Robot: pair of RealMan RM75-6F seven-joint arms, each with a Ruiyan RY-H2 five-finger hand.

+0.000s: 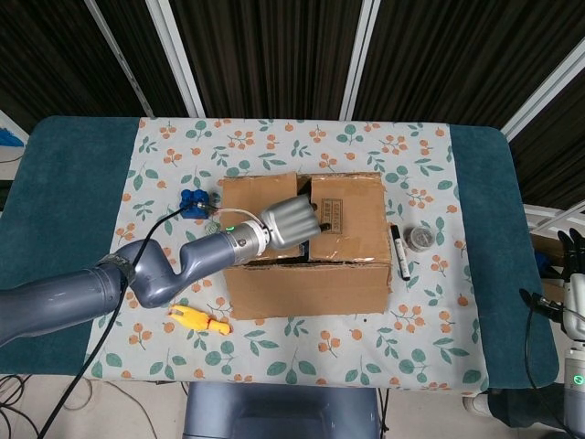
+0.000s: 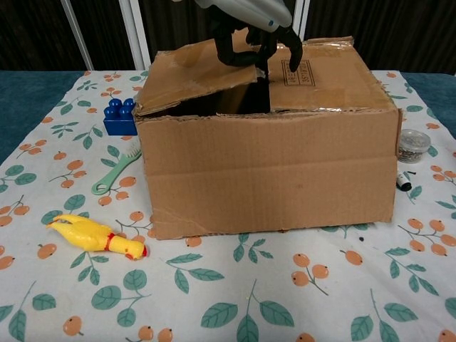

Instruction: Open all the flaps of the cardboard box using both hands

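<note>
Here the left hand [image 1: 291,222] is reaching over the top of the cardboard box [image 2: 271,171], its dark fingers [image 2: 242,53] hooking around the inner edge of the left top flap [image 2: 192,71] and gripping it. That flap is tilting upward at its inner edge, leaving a dark gap into the box beneath it, while the right top flap [image 2: 324,75] is lying flat beside it. The box is sitting in the middle of the patterned tablecloth [image 1: 274,357], directly under the hand. The right hand [image 1: 574,251] is hanging well apart from the box, past the table's right edge; its fingers are spread open. Around the box, a blue block [image 2: 120,117] and a green brush [image 2: 117,167] are lying to its left, a yellow rubber chicken [image 2: 96,235] near its front left corner, and a black marker [image 1: 399,251] and small round tin [image 1: 420,239] to its right.
</note>
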